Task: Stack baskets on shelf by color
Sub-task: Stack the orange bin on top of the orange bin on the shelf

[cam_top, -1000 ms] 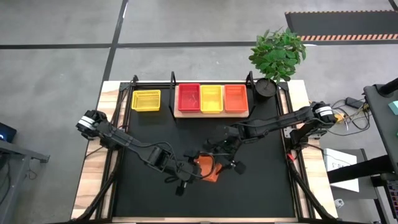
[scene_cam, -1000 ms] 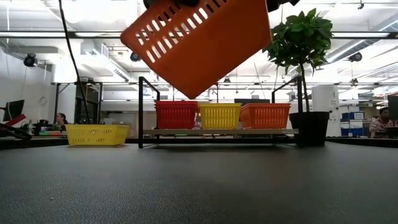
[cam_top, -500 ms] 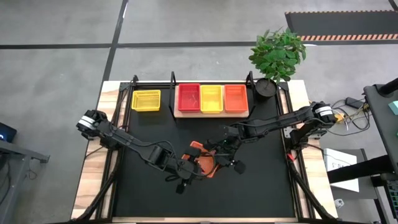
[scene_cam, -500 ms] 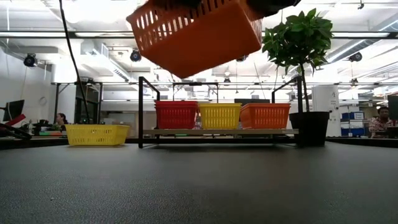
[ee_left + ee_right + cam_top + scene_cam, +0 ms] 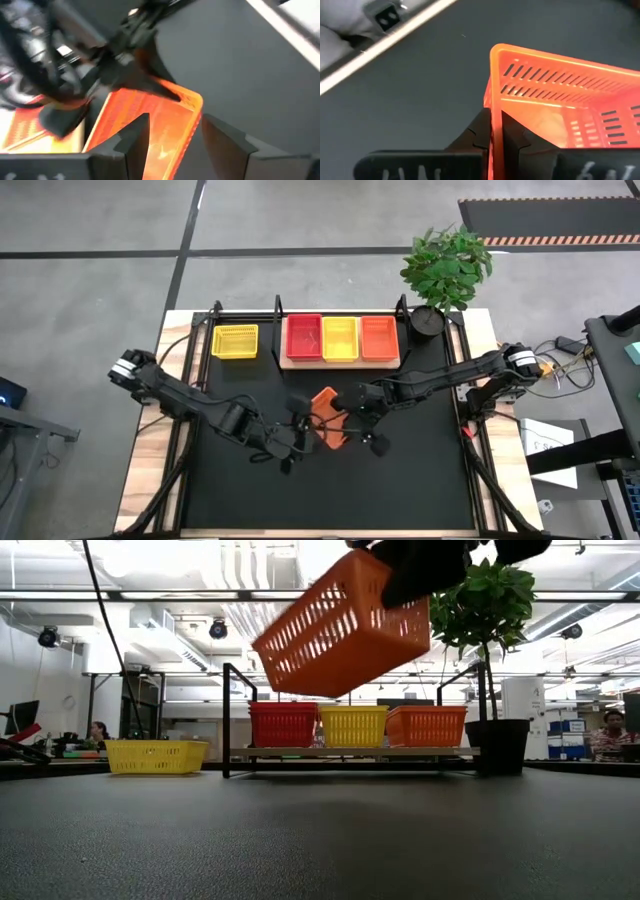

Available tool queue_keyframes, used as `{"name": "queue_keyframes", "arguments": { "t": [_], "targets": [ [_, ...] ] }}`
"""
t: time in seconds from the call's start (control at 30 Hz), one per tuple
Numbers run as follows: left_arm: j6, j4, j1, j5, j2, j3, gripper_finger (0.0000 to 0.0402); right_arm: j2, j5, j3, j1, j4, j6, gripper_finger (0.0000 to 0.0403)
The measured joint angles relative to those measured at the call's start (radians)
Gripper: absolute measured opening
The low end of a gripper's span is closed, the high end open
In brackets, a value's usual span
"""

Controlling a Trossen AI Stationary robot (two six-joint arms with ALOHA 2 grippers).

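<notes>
from above, an orange basket [image 5: 327,420] is hanging tilted over the middle of the black tabletop [image 5: 420,480], in front of the shelf [image 5: 340,363]. the right pincer [image 5: 345,416] is clamping the basket's rim on its right side, while the left pincer [image 5: 305,423] is sitting just beside the basket's left side with its fingers apart. on the shelf a red basket [image 5: 304,337], a yellow basket [image 5: 340,338] and a second orange basket [image 5: 378,337] are standing side by side; another yellow basket [image 5: 235,341] is resting on the tabletop left of the shelf, and a potted plant [image 5: 445,270] is standing to the shelf's right.

from tabletop height, the held basket [image 5: 342,628] is hanging clear of the surface, slanting, in front of the three on the shelf [image 5: 350,752].

from the left wrist, the open fingers [image 5: 135,135] are straddling a corner of the basket [image 5: 160,130] without gripping it.

from the right wrist, the closed fingers [image 5: 481,131] are pinching the basket's wall [image 5: 550,95].
</notes>
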Motion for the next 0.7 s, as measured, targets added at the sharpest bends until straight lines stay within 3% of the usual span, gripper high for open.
{"name": "queue_keyframes", "arguments": {
  "t": [0.23, 0.43, 0.7],
  "targets": [
    [0.001, 0.041, -0.008, -0.164, -0.076, -0.097, 0.0164, -0.035, 0.153, -0.014, 0.0, -0.024, 0.046, 0.0008],
    [0.007, 0.178, -0.017, -0.17, -0.175, -0.21, 0.0164, -0.098, 0.29, -0.015, -0.016, -0.061, 0.069, 0.0008],
    [0.008, 0.259, -0.015, -0.17, -0.277, -0.307, 0.0164, -0.213, 0.292, -0.051, -0.14, -0.056, 0.093, 0.0008]
  ]
}}
